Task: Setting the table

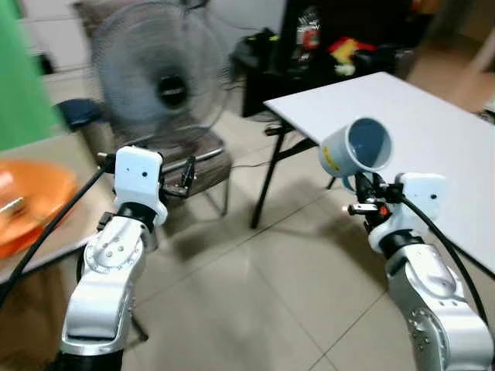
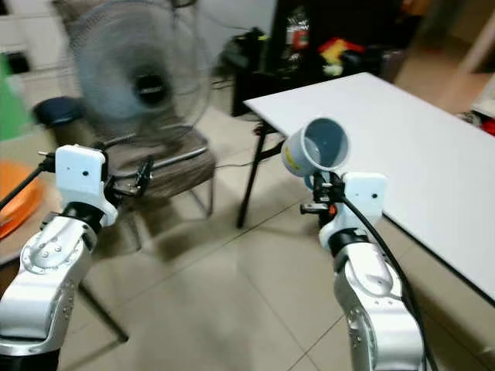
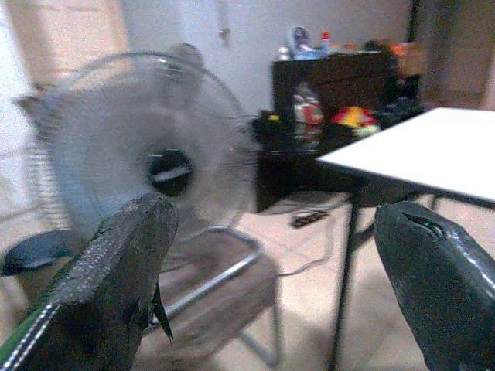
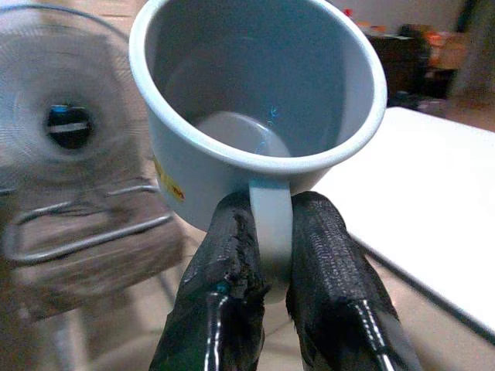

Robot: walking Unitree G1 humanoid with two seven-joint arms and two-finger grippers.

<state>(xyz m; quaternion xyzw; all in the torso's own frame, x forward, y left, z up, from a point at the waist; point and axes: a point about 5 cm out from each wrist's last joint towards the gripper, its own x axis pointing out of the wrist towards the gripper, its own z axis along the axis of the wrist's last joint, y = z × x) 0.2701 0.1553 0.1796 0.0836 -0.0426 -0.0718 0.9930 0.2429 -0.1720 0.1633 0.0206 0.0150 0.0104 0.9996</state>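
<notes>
Left of the white bench [image 1: 433, 131], an orange plate [image 1: 31, 202] lies on a low surface, and the left pincer [image 1: 186, 176] hangs with its fingers spread wide before the standing fan [image 1: 158, 81]. Nearer the bench, off its near edge above the tiled floor, the right pincer [image 4: 267, 267] is clamped on the handle of a pale blue mug [image 1: 357, 147], tipped on its side.

My two arms are silver, jointed metal dotted with small screws. Each ends in a white boxy wrist housing, fed by a thick black cable. The jaws' fingers are black and textured.
</notes>
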